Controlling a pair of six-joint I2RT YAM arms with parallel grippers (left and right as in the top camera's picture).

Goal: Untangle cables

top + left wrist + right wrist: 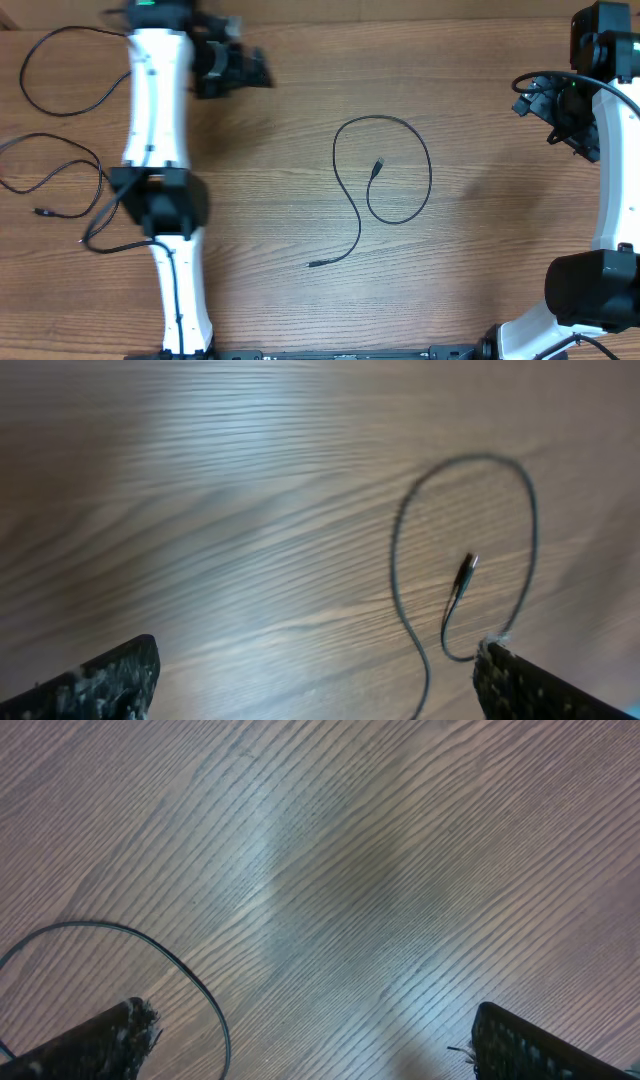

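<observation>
Far left of the looped cable (378, 167), two more cables (40, 212) lay loose on the desk (480, 250), hard against the left arm (155, 110), which hid parts of them. The left fingers (110, 680) hovered spread and empty up-left of the loop. The right fingers (100, 1045), equally apart and empty, stood well right of it. The loop looked best taken by its free tail and dragged low so the curl opened without crossing. Nothing crowded it.

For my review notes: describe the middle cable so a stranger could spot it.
On the wooden table, look midway between the two white arms. The cable lies alone there, one open loop with a plug curled inside; the other cables sprawl far left.
</observation>
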